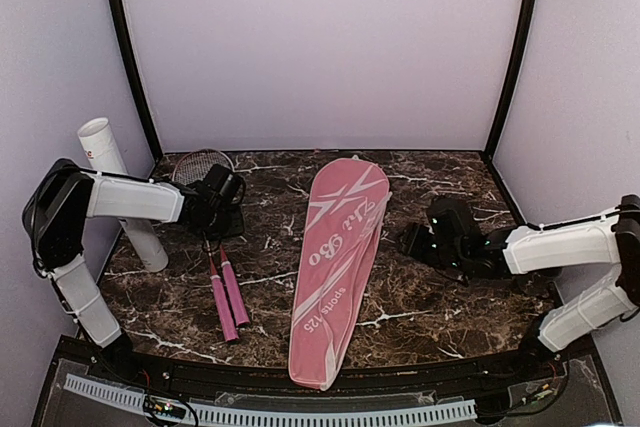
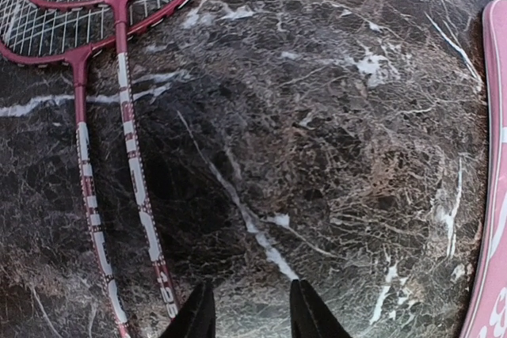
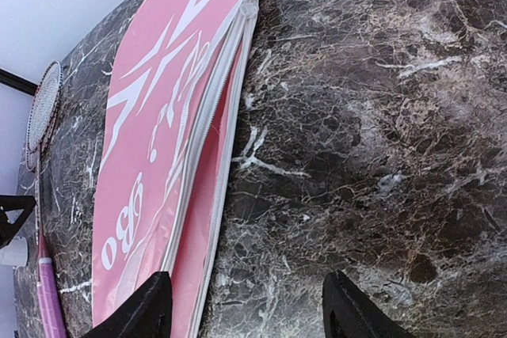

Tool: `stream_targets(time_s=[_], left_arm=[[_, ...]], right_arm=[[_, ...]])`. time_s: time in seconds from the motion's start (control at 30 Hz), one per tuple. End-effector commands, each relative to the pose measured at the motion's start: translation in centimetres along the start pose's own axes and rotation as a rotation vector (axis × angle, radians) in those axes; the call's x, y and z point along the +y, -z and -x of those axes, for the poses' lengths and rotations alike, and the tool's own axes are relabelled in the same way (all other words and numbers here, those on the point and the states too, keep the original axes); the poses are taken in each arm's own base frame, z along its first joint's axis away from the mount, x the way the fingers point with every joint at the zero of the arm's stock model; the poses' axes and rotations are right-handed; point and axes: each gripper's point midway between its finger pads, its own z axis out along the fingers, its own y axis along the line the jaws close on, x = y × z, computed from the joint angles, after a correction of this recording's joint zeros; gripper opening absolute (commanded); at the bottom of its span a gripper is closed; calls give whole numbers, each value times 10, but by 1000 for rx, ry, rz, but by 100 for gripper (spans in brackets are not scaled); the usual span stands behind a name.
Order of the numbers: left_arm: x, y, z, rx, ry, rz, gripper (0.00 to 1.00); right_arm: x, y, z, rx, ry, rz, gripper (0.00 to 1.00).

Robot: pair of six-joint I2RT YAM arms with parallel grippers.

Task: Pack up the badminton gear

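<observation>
Top external: the two rackets (image 1: 228, 297) lie lengthwise, handles nearward, beneath the left tool (image 1: 225, 215). The pink bag (image 1: 335, 267) runs near-to-far down the counter (image 1: 440, 297), with the right tool (image 1: 415, 240) beside it. Left wrist: jaws partly apart and empty, shafts just left. Right wrist: jaws wide and empty, bag just left, open counter to the right.

Flat along tabletop's middle, narrow end over the near edge: pink racket-shaped fabric bag (image 1: 335, 267), zipper parted. Side by side toward left edge: two thin red-framed rackets with pink handles (image 1: 222, 287). Standing tilted at left edge: long white tube (image 1: 122, 192).
</observation>
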Motion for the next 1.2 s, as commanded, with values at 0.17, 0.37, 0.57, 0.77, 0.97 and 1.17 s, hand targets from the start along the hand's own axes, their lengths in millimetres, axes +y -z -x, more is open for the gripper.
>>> stream_targets(time_s=[0.17,0.37,0.57,0.77,0.97,1.17], left_arm=[[23,-11,-4,13,67,92,29],[34,-19,-15,39,85,139,28],[37,-17,-15,30,91,146,27],[31,-3,3,-32,86,103,27],[32,12,15,-72,85,103,28],[42,4,3,-39,110,125,31]], right_arm=[[-2,7,8,-30,-17,-7,65],[-1,5,6,-17,-19,-6,65],[-4,3,2,-5,-18,-13,65],[-3,2,1,0,-18,-10,66],[1,-2,-1,17,-14,-3,66],[4,-2,0,17,-13,2,66]])
